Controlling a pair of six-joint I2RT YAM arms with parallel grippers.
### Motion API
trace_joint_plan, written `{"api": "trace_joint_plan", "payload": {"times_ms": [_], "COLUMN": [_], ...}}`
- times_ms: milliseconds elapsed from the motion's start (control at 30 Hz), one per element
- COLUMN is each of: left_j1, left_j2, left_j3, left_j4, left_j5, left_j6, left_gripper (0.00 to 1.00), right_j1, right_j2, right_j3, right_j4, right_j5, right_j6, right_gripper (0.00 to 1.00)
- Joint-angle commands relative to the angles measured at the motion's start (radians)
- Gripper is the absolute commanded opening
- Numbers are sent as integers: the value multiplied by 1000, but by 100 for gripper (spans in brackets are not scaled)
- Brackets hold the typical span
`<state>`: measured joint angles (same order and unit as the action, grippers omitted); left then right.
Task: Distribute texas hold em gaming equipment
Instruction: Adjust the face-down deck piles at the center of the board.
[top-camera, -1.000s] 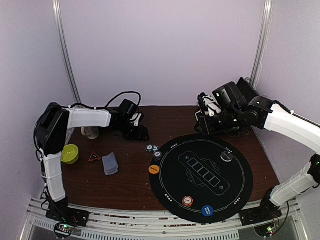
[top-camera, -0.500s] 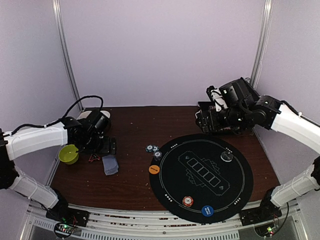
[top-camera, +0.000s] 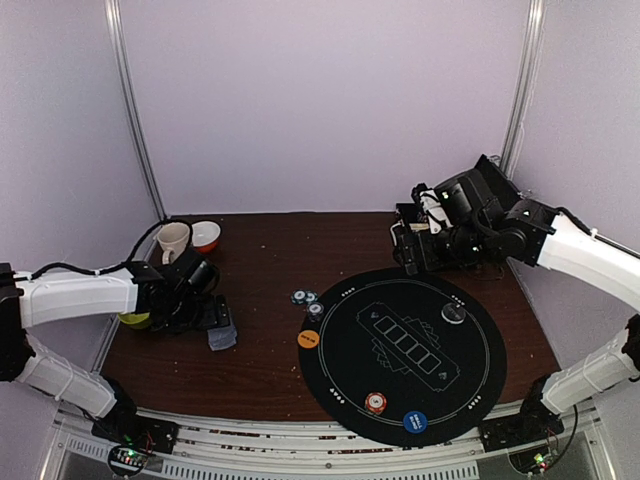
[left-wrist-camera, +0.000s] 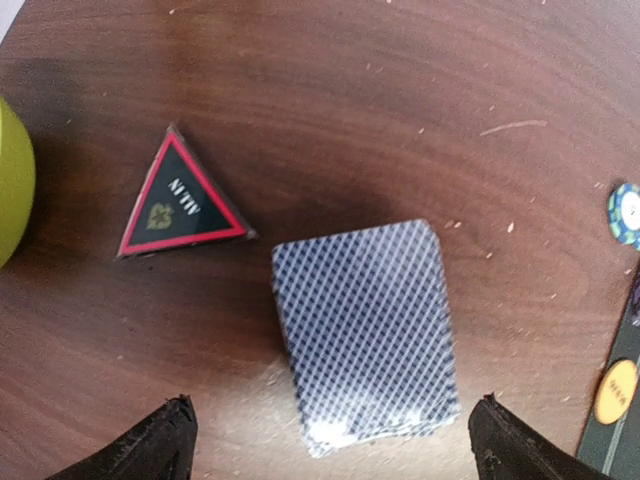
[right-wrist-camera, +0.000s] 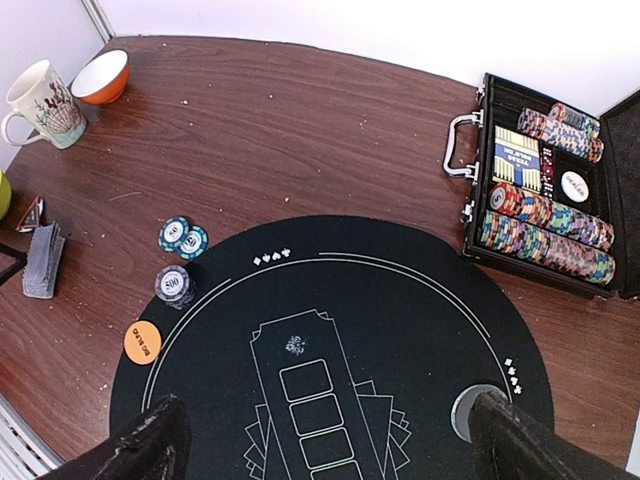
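Observation:
A deck of blue-backed cards lies on the brown table, at the left. My left gripper hovers over its near end, open, fingers wide on either side and touching nothing. Beside the deck lies a black triangular token with a red edge. My right gripper hangs open and empty high over the round black mat. Teal chips, a purple chip stack and an orange disc sit at the mat's left rim. On the mat are a striped chip, a blue disc and a dark disc.
An open black case of chips stands at the back right. A cream mug and an orange bowl stand in the back left corner. A green bowl sits just left of the triangular token.
My left arm swung from the back centre to the left and forward, ending over the deck, and its jaws opened wide. The right gripper opened too and shifted only slightly.

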<state>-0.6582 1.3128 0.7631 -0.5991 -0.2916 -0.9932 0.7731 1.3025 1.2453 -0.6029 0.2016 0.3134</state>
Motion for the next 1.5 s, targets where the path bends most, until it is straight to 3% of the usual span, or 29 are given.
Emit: {"api": "trace_joint_plan", "payload": {"times_ms": [0,333,633,800,900,1267,1467], "left_j1": [-3,-2,-1,-3,-1,8,33], "left_j2": [26,245,239,241,265,284,276], "left_j3": [-17,49,-22,-40,-39,-69,-77], "left_j4": [152,143,164,184,188,159,156], "left_j5": [1,25,84,98,112,128,151], "left_j6": [-42,-41,-59,-24,-4,104,174], "left_gripper": [98,98,98,74,65,85,75], "right_j1": [3,4,4,4,4,5,3], "right_j2": [1,2,3,17,14,2,6], "right_j3": [-22,-35,-41,-32,-30,-23,-5], "right_j4": [7,6,13,13,10,0,-9], "right_j5": [14,5,10,10,13,28,31], "right_j6": [-10,-21,-36,-44,-47,-53,-54], "right_gripper": [100,100,100,100,100,100,100]}}
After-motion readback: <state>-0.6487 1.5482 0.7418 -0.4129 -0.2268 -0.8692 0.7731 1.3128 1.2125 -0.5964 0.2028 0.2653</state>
